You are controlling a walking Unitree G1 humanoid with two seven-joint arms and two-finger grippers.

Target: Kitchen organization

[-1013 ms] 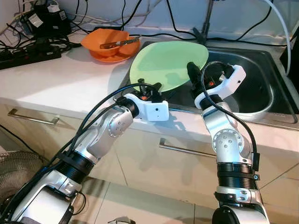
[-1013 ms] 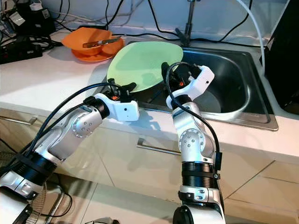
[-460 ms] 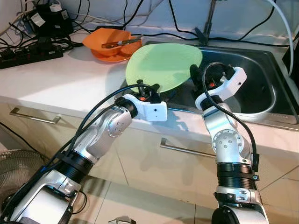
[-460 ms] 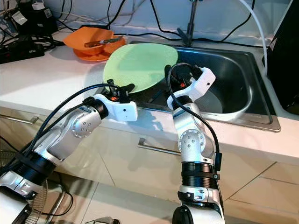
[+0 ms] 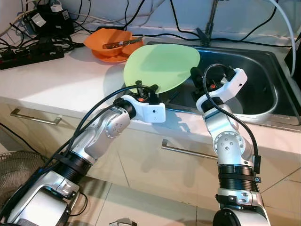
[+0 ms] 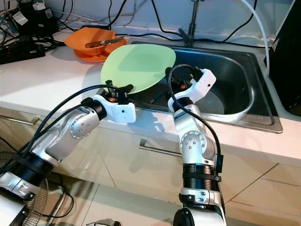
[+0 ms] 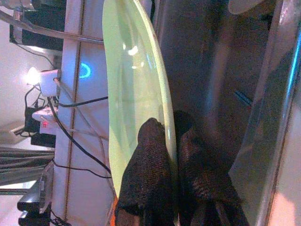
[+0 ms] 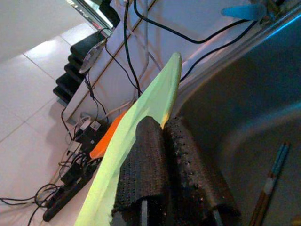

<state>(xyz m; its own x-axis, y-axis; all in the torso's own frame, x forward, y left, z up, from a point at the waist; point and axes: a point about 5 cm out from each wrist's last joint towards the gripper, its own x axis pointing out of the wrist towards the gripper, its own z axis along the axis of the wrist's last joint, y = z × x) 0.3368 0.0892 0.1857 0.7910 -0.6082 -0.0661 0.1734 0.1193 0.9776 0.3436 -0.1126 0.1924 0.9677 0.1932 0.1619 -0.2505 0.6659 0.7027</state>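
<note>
Over the front left corner of the sink (image 5: 263,108), in the left eye view, you have the green plate (image 5: 162,66) carried between both arms. It hangs tilted, mostly above the steel basin, with only its left edge near the white counter (image 5: 56,80). The left gripper (image 5: 146,89) pinches its near rim and the right gripper (image 5: 195,77) pinches the rim on the basin side. To do this step well, I judge you should move both wrists together and keep the plate's tilt steady, so neither pinch twists loose.

From the right eye view, the orange bowl (image 6: 91,40) sits on the counter just behind the plate, with a utensil (image 6: 103,42) lying across it. If you mean to set the plate beside or onto it, clear the bowl's rim before lowering. Cables (image 6: 155,35) trail along the back wall past the tap, and a power strip (image 6: 21,49) lies at the counter's far left, so keep the wet plate away from that end.

Along the left wrist view, the two black fingers (image 7: 146,174) close on the plate's edge, one on each face, with the rim seated well between them.

Along the right wrist view, the fingers (image 8: 146,179) likewise clamp the thin green edge, and chopsticks (image 8: 270,181) lie down in the basin below. Below the counter are pale cabinet fronts with metal handles and a tiled floor.
</note>
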